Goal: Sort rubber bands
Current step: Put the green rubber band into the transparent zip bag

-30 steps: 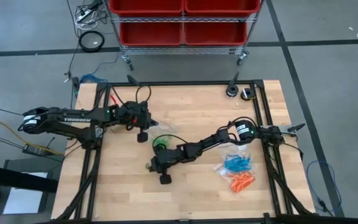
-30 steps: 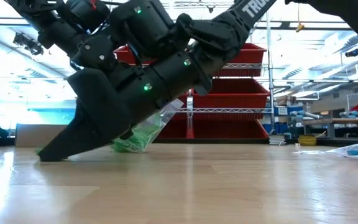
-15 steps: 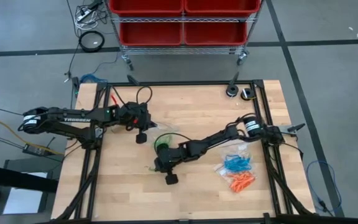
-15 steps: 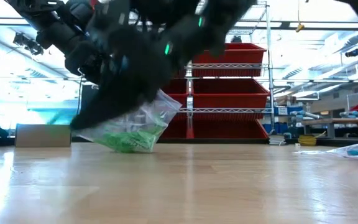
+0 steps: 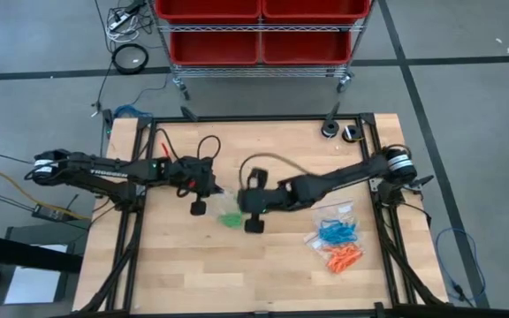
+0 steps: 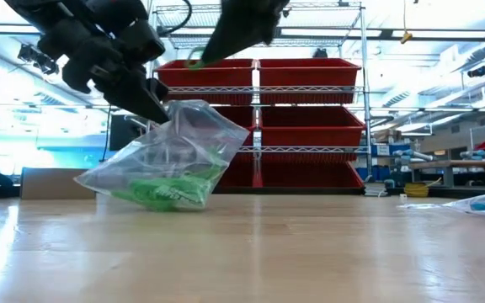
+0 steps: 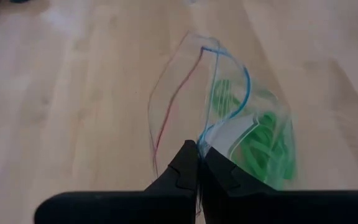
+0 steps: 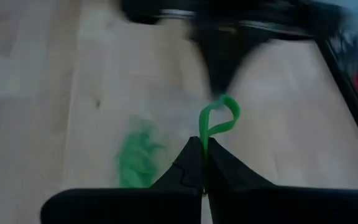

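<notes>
Mid-counter crowded: left tool (image 5: 216, 189) clamped on the rim of a clear bag (image 6: 165, 164) of green bands (image 5: 231, 219), right tool (image 5: 240, 196) just beside it, pinched on one green band (image 8: 217, 122) above the bag. Little gap between the two tools, both arms stretching in from opposite sides across the middle. Near the right edge, bags of blue bands (image 5: 336, 232) and orange bands (image 5: 344, 257) lying flat. Open wood on the counter (image 5: 263, 278) along the near edge and at the far middle strip. Black frame rails (image 5: 135, 238) bounding both sides.
</notes>
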